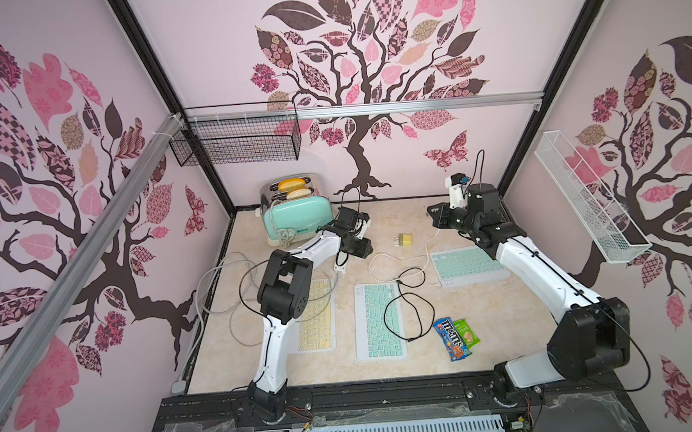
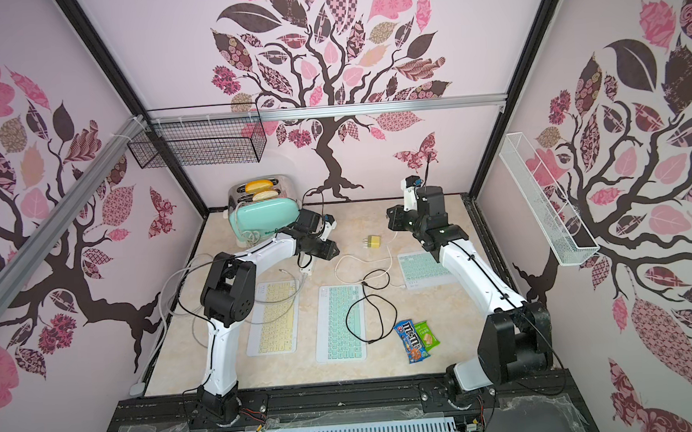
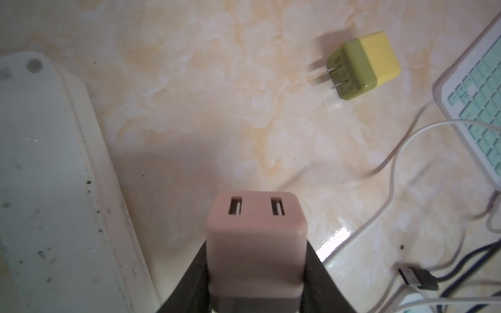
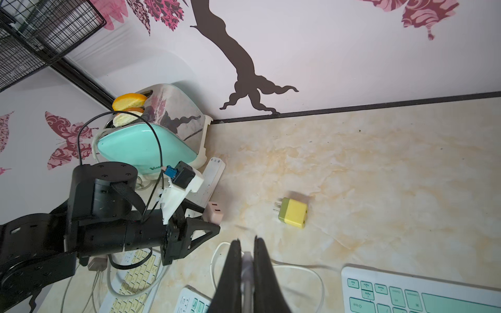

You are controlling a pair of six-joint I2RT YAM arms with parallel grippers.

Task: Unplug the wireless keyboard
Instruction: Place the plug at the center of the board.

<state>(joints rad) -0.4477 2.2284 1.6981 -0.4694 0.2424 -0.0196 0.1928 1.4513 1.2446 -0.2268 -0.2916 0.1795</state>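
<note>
Pink charger block (image 3: 256, 238) is clenched in the left end effector (image 3: 257, 254), and both its ports are empty. The right end effector (image 4: 246, 250) is pinched shut on the white cable (image 4: 295, 266). I'd say the charger end is free, so next the cable wants drawing from the teal keyboard (image 1: 467, 267). It lies on the surface under the right arm, long axis side to side, and the cable seems to enter at its near left corner.

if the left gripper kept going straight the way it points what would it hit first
Most likely the bare tabletop: the left gripper, shut on the pink charger, aims between the white power strip and the yellow charger. Depth is unclear.
</note>
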